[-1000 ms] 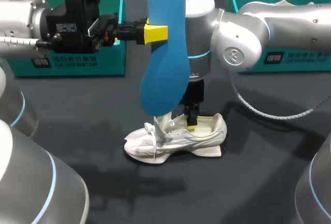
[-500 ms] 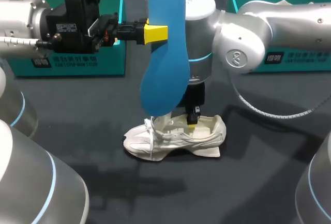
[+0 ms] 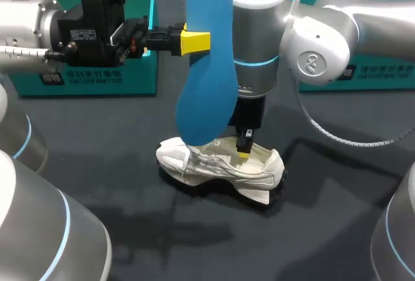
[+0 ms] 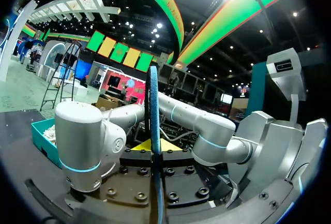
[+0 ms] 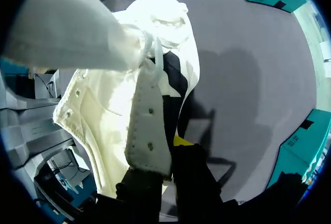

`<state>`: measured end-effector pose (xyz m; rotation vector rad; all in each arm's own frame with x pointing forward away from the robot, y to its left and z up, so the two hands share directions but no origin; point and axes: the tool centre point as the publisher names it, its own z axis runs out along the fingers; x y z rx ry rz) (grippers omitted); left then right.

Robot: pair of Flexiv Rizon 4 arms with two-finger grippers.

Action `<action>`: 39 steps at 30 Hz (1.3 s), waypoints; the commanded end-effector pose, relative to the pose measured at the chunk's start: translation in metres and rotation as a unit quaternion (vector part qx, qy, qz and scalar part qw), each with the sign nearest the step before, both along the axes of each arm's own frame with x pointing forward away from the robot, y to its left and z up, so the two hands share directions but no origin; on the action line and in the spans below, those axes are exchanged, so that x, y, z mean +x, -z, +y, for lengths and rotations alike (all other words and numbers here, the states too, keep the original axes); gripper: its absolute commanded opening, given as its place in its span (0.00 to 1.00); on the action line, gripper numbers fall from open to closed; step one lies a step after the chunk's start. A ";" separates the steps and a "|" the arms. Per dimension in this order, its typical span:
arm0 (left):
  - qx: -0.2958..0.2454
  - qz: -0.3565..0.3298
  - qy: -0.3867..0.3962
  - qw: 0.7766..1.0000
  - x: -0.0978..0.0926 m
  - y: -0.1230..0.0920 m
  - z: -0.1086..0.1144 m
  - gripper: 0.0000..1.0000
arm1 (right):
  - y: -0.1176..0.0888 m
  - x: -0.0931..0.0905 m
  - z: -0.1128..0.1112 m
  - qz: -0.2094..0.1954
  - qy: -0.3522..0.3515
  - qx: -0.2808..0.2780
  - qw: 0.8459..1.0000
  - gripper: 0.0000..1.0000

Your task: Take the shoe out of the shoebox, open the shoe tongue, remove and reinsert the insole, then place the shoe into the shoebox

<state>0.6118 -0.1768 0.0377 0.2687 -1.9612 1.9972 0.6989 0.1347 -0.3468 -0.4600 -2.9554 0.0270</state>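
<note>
while the left gripper hangs high over the table's far middle, its yellow tips are clenched on the blue insole from two sides; the left wrist view shows the insole edge-on, rising straight up out of that gripper. the insole's long axis stands upright, narrow end up and broad end down, its flat face turned to the head camera. its lower end overlaps the shoe's laces in the head view; i cannot tell whether they touch.

the shoe sits near the table's middle, well apart from the two teal shoeboxes at the far edge, one at the left and one at the right. dark tabletop shows between the shoe and both boxes, and a broad band of it lies on the near side. the right arm's cable loops down over the table beside the shoe's heel.

the shoe's long axis runs across the table, toe to my left and heel to my right, with the heel end slanting toward the near edge. the right gripper comes straight down into the shoe's opening. in the right wrist view its fingers pinch the perforated white side wall of the shoe, so that gripper is grasping the shoe.
</note>
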 end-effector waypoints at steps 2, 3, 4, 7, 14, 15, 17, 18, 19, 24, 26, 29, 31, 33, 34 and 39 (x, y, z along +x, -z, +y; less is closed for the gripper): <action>0.000 0.000 0.000 1.000 -0.001 0.001 -0.001 0.00 | -0.005 -0.007 -0.014 0.007 0.087 0.037 0.996 0.00; 0.000 0.000 0.000 1.000 -0.001 0.001 -0.001 0.00 | -0.005 -0.007 -0.014 0.007 0.087 0.037 0.996 0.00; 0.000 0.000 0.000 1.000 -0.001 0.001 -0.001 0.00 | -0.005 -0.007 -0.014 0.007 0.087 0.037 0.996 0.00; 0.000 0.000 0.000 1.000 -0.001 0.001 -0.001 0.00 | -0.005 -0.007 -0.014 0.007 0.087 0.037 0.996 0.00; 0.000 0.000 0.000 1.000 -0.001 0.001 -0.001 0.00 | -0.005 -0.007 -0.014 0.007 0.087 0.037 0.996 0.00; 0.000 0.000 0.000 1.000 -0.001 0.001 -0.001 0.00 | -0.005 -0.007 -0.014 0.007 0.087 0.037 0.996 0.00; 0.000 0.000 0.000 1.000 -0.001 0.001 -0.001 0.00 | -0.010 -0.008 -0.010 0.001 0.140 0.045 0.989 0.00; 0.000 0.000 0.000 1.000 -0.001 0.001 -0.001 0.00 | -0.013 -0.009 -0.008 -0.003 0.156 0.053 0.986 0.00; 0.000 0.000 0.000 1.000 -0.001 0.001 -0.001 0.00 | -0.015 -0.011 -0.007 -0.006 0.176 0.057 0.983 0.00; 0.000 0.000 0.000 1.000 -0.001 0.001 -0.001 0.00 | -0.021 -0.019 -0.001 -0.012 0.271 0.065 0.960 0.00; 0.000 0.000 0.000 1.000 -0.001 0.001 -0.001 0.00 | -0.020 -0.023 0.000 -0.007 0.319 0.072 0.945 0.00; 0.000 0.000 0.000 1.000 -0.001 0.001 -0.001 0.00 | -0.016 -0.025 -0.001 0.004 0.348 0.077 0.934 0.00; 0.000 0.000 0.000 1.000 -0.001 0.001 -0.001 0.00 | -0.016 -0.025 -0.001 0.004 0.348 0.077 0.934 0.00; 0.000 0.000 0.000 1.000 -0.001 0.001 -0.001 0.00 | -0.016 -0.025 -0.001 0.004 0.348 0.077 0.934 0.00; 0.000 0.000 0.000 1.000 -0.001 0.001 -0.001 0.00 | -0.016 -0.025 -0.001 0.004 0.348 0.077 0.934 0.00; 0.000 0.000 0.000 1.000 -0.001 0.001 -0.001 0.00 | -0.016 -0.025 -0.001 0.004 0.348 0.077 0.934 0.00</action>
